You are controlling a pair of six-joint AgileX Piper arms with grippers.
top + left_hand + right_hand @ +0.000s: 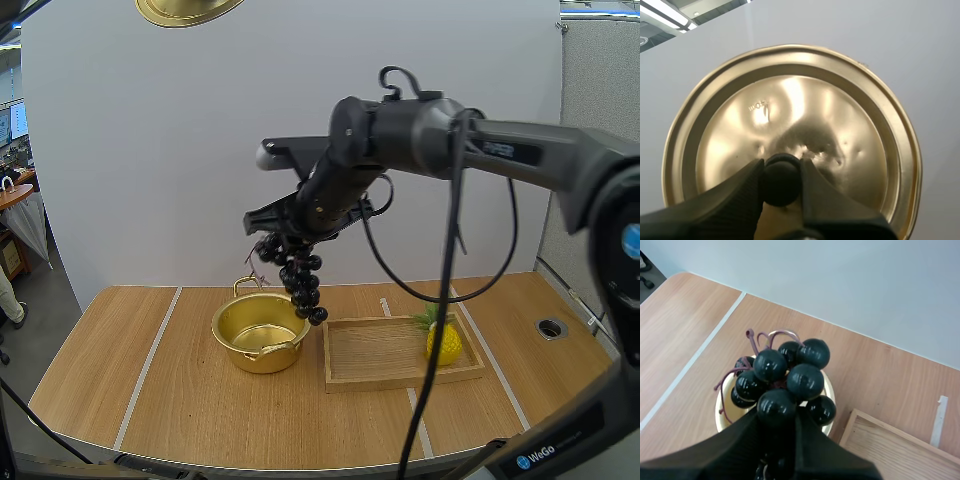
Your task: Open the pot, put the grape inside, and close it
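Both arms loaded | left end effector (781, 170) clamped on the black knob (781, 182) of the round golden metal lid (790, 110), held well above the bench (120, 390) | right end effector (288, 228) pinching the bunch of dark purple grapes (302, 280), which hangs just over the open golden pot (245, 352) | pot beside a shallow wooden tray (375, 350) carrying a small yellow pineapple toy (444, 343)

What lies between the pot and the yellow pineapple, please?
In the high view, the bare floor of the wooden tray lies between the pot and the pineapple; the grapes hang above the pot.
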